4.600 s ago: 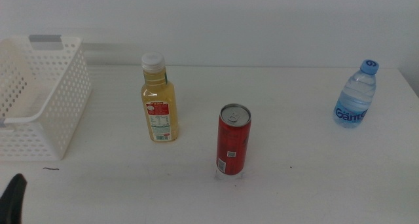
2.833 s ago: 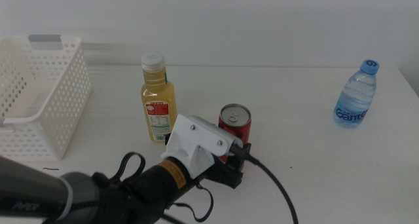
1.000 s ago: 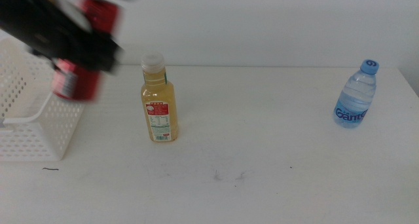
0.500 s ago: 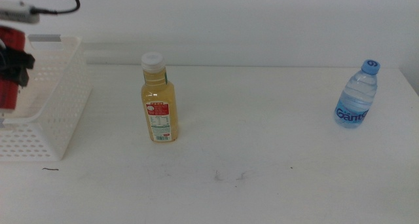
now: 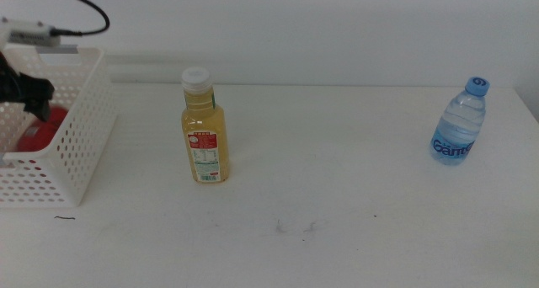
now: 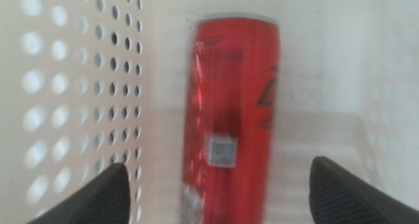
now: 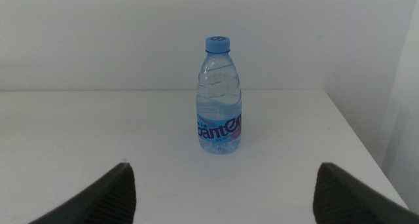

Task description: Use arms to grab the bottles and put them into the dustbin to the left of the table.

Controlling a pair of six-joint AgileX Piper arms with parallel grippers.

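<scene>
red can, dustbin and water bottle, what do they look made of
Red can: likely thin metal with a glossy printed coat, though blurred here. Dustbin: white moulded plastic, matte, walls pierced by rows of round holes. Water bottle: clear thin plastic, see-through and ribbed, blue plastic-looking cap.

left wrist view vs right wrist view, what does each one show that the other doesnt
Only the left wrist view shows the red can lying inside the dustbin, beside its perforated wall, with the left end effector spread open above it and not touching it.

Only the right wrist view shows the water bottle standing upright with its blue cap on, ahead of the open right end effector, on the table.

Both share one thing: two dark jaws set wide apart at the picture's edge, holding nothing.
</scene>
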